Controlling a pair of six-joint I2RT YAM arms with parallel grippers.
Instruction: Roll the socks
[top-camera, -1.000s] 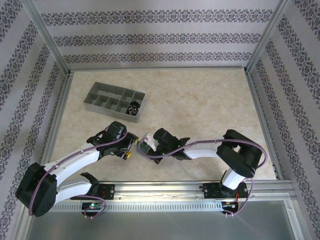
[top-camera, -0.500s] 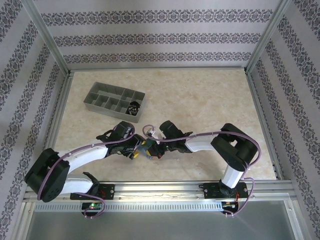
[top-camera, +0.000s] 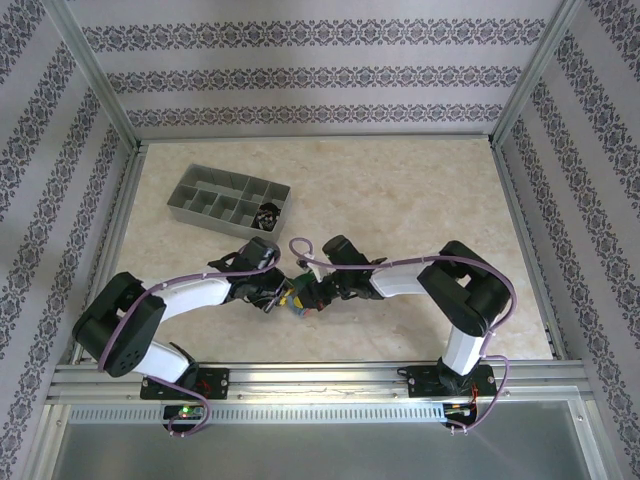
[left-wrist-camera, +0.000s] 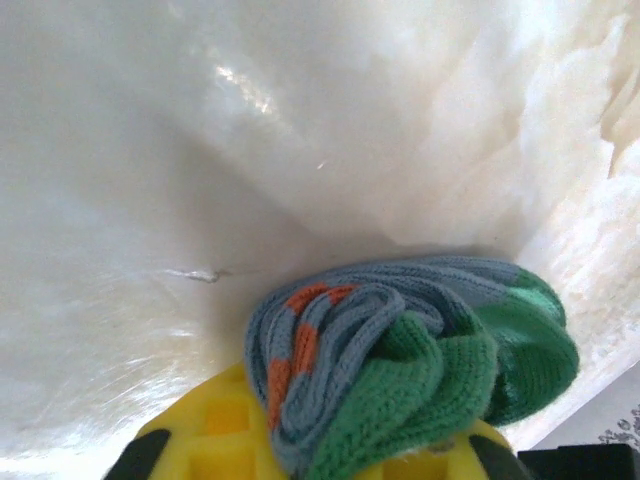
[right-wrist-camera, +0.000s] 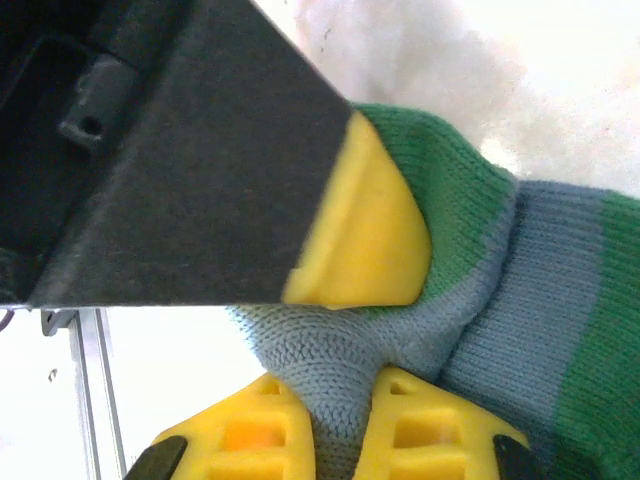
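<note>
light: bright, even | glare: pale table (left-wrist-camera: 200, 150) washed out in wrist views | shadows: soft

Soft knit cloth on the sock (left-wrist-camera: 400, 380), ribbed and matt (slightly fuzzy close up in the right wrist view). Smooth, faintly glossy yellow plastic for the pads (right-wrist-camera: 370, 230), beside a polished, marble-look table (top-camera: 420, 190) with bright glare. Matt grey plastic for the tray (top-camera: 185, 210); brushed metal for the rails (top-camera: 320, 372).

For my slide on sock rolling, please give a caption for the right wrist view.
Right gripper pinches the blue-grey and green sock, pale table behind.
</note>
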